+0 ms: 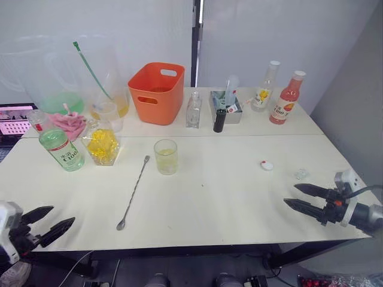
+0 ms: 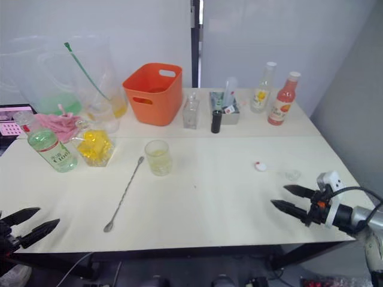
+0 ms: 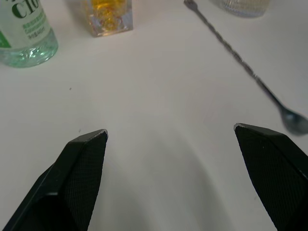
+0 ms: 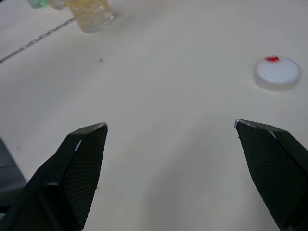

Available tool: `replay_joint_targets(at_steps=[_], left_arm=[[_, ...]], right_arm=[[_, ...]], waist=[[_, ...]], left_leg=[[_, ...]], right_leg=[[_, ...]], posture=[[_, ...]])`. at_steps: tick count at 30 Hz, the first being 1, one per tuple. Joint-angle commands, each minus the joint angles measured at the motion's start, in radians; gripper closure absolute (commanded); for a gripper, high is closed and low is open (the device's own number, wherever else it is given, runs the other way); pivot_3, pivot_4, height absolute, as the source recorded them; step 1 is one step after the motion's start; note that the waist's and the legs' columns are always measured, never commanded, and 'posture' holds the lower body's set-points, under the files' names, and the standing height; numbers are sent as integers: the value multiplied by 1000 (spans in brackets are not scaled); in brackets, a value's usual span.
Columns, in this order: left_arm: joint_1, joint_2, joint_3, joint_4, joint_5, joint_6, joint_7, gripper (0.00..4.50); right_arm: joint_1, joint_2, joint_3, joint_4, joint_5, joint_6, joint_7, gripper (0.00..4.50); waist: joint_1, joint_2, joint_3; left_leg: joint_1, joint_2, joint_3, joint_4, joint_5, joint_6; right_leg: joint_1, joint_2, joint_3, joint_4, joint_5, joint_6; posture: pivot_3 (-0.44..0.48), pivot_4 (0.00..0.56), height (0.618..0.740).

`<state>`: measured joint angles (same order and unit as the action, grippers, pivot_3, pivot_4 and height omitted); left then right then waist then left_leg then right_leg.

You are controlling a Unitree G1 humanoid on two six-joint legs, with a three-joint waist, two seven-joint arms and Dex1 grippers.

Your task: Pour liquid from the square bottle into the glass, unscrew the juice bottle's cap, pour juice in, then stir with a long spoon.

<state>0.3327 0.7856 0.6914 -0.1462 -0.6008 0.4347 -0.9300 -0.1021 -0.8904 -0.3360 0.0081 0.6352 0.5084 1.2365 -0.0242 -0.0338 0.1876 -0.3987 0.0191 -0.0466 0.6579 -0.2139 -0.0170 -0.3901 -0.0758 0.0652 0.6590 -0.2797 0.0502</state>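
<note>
The square bottle point(image 1: 103, 146) with yellow contents stands at the left of the table, beside the juice bottle point(image 1: 60, 143), which has no cap on. The glass point(image 1: 166, 156) holds pale yellow liquid in the middle. The long spoon point(image 1: 133, 193) lies flat on the table left of the glass. The white cap point(image 1: 267, 165) with a red mark lies to the right, also in the right wrist view point(image 4: 277, 72). My left gripper point(image 1: 51, 222) is open at the front left edge, holding nothing. My right gripper point(image 1: 300, 197) is open at the right edge, holding nothing.
An orange basket point(image 1: 157, 92) stands at the back, with a slim clear bottle point(image 1: 193, 110), a grey box point(image 1: 227, 107), a yellow-labelled bottle point(image 1: 264, 89) and a pink-red bottle point(image 1: 287, 98). Pitchers with a green stick point(image 1: 90, 69) and a pink cloth point(image 1: 69, 124) sit back left. A small clear stopper point(image 1: 301, 174) lies near my right gripper.
</note>
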Motion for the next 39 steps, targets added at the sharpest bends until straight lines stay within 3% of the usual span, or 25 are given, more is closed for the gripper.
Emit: replay_joint_targets(at_steps=[1,6,12,20,26,30,39], left_arm=[[-21,-16,-23,-189,-39,113,138,43],[-48,-153,-123,-450,-40,223,396,43],[-118,-320,-303,-593,38,336,688,43],[-249,-432,-506,-499,242,398,924,43],[-361,-491,-601,-319,302,393,925,43],[-363,-525,-606,-298,300,386,908,1118],[-360,-480,-574,-281,336,382,862,4167]], right_arm=[[-49,-45,62,-70,14,13,82,0],[-217,-58,186,-62,10,17,187,0],[-360,-31,267,-78,5,45,196,0],[-389,-36,267,-134,25,91,177,0],[-346,-49,230,-179,36,103,152,0],[-328,-51,213,-207,45,113,130,0],[-343,-12,232,-215,25,89,93,0]], waist=[[2,0,0],[2,0,0],[10,0,0],[18,0,0],[22,2,-1],[26,5,-3],[30,7,-4]], left_leg=[[0,0,0,0,0,0],[-1,-1,0,0,-1,0],[-1,-1,-1,1,-1,0],[-3,-4,-3,2,-1,0],[-3,-5,-3,2,-1,0],[-3,-5,-4,2,-1,0],[-3,-5,-3,2,-1,0]], right_leg=[[0,0,0,0,0,0],[0,-1,0,-2,0,1],[0,0,0,-2,1,1],[0,-1,0,-3,1,2],[1,-1,0,-3,1,2],[1,-1,0,-3,1,2],[2,-1,0,-3,1,3]], posture=[[0,150,740],[0,150,740],[0,150,740],[0,150,740],[0,150,740],[0,150,740],[0,150,740]])
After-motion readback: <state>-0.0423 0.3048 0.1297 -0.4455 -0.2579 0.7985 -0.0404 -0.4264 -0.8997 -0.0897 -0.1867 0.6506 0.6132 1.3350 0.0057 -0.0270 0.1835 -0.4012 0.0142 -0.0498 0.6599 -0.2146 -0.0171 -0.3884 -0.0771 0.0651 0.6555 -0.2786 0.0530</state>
